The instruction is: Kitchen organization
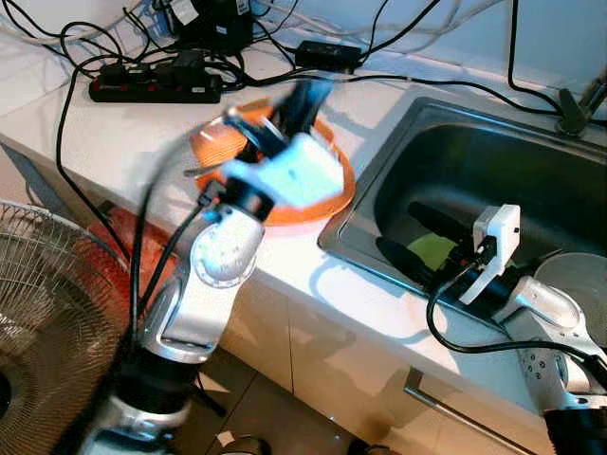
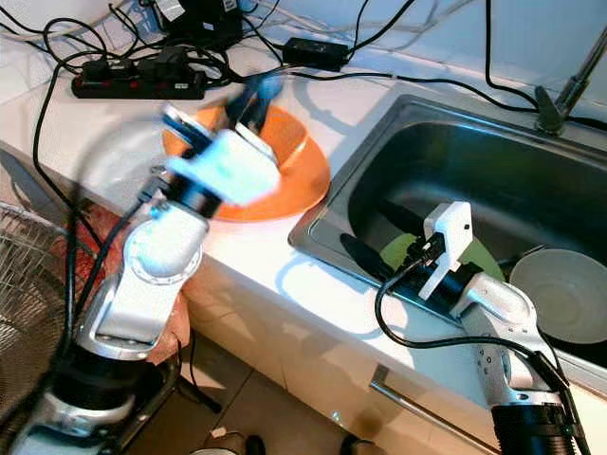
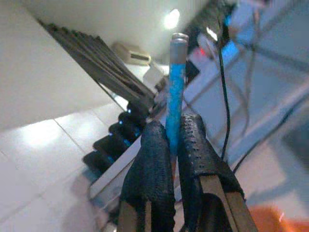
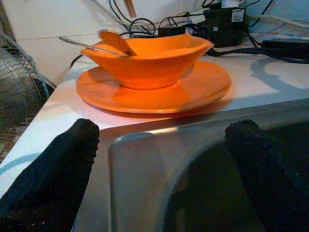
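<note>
Two grippers: left gripper (image 3: 174, 140) pinching blue utensil (image 3: 175, 87) (blurred), right gripper (image 4: 159, 159) spread wide.

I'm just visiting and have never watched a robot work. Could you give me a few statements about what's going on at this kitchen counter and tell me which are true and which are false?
1. The left gripper is shut on a thin blue utensil handle. True.
2. The orange bowl sits on a green plate. False: it sits on an orange plate.
3. The right gripper is closed around a cup. False: its fingers are spread apart at the sink edge, holding nothing.
4. A black power strip lies on the counter behind the orange dishes. True.
5. A pale bowl lies in the sink. True.
</note>
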`<state>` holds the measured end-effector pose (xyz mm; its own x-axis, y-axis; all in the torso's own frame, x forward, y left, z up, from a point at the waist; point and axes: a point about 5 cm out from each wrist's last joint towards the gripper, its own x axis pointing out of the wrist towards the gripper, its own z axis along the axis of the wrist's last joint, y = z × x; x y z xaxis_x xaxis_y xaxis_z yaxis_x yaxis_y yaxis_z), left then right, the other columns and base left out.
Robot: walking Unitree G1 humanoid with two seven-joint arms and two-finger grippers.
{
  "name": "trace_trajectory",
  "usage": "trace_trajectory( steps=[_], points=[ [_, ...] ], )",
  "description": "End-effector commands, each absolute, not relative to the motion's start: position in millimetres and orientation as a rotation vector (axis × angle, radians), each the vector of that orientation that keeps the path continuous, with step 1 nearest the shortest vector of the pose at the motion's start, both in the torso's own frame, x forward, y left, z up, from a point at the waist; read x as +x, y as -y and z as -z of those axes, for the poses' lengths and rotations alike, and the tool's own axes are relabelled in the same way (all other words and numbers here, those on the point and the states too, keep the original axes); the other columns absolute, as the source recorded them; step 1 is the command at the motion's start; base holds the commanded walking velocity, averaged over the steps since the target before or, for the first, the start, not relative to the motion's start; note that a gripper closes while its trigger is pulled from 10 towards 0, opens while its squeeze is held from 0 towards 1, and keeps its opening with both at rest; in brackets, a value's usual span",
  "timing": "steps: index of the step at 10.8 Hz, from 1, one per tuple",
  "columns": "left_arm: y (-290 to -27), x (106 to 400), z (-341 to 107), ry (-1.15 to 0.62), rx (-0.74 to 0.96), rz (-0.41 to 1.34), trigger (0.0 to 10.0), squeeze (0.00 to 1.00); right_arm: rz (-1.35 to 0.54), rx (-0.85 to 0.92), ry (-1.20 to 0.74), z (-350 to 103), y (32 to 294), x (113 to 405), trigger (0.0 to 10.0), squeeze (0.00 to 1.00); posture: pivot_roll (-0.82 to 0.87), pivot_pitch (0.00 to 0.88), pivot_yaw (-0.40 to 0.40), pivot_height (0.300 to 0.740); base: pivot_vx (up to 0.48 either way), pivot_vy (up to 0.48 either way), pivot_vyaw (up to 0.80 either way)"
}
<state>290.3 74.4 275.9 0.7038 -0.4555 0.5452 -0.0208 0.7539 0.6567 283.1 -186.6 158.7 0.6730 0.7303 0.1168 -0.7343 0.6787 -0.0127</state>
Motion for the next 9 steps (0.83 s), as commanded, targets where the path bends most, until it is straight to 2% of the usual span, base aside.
trace_trajectory(
  steps=[1, 2, 3, 5, 9],
  points=[
    [-75.7, 287.1, -286.0, 0.793, 0.644, 0.270, 10.0, 0.00, -0.824, 0.047, 0.086, -151.5, 187.0, 282.6, 10.0, 0.00, 0.06, 0.113, 0.028, 0.740, 0.000, 0.000, 0.00],
    [-79.5, 287.3, -297.5, 0.799, 0.469, 0.252, 10.0, 0.00, -0.826, 0.049, 0.086, -151.2, 185.9, 283.3, 10.0, 0.00, 0.06, 0.110, 0.028, 0.740, 0.000, 0.000, 0.00],
    [-81.2, 288.7, -298.3, 0.791, 0.428, 0.249, 10.0, 0.00, -0.825, 0.050, 0.087, -151.4, 185.7, 283.6, 10.0, 0.00, 0.06, 0.110, 0.028, 0.740, 0.000, 0.000, 0.00],
    [-78.4, 297.3, -297.6, 0.696, 0.201, 0.365, 10.0, 0.00, -0.792, 0.038, 0.095, -153.4, 190.2, 285.3, 10.0, 0.00, 0.06, 0.107, 0.029, 0.740, 0.000, 0.000, 0.00],
    [-71.1, 301.3, -302.6, 0.690, 0.146, 0.431, 10.0, 0.00, -0.667, -0.017, 0.111, -159.5, 210.5, 291.5, 10.0, 0.00, 0.04, 0.109, 0.036, 0.740, 0.000, 0.000, 0.00]
  ],
)
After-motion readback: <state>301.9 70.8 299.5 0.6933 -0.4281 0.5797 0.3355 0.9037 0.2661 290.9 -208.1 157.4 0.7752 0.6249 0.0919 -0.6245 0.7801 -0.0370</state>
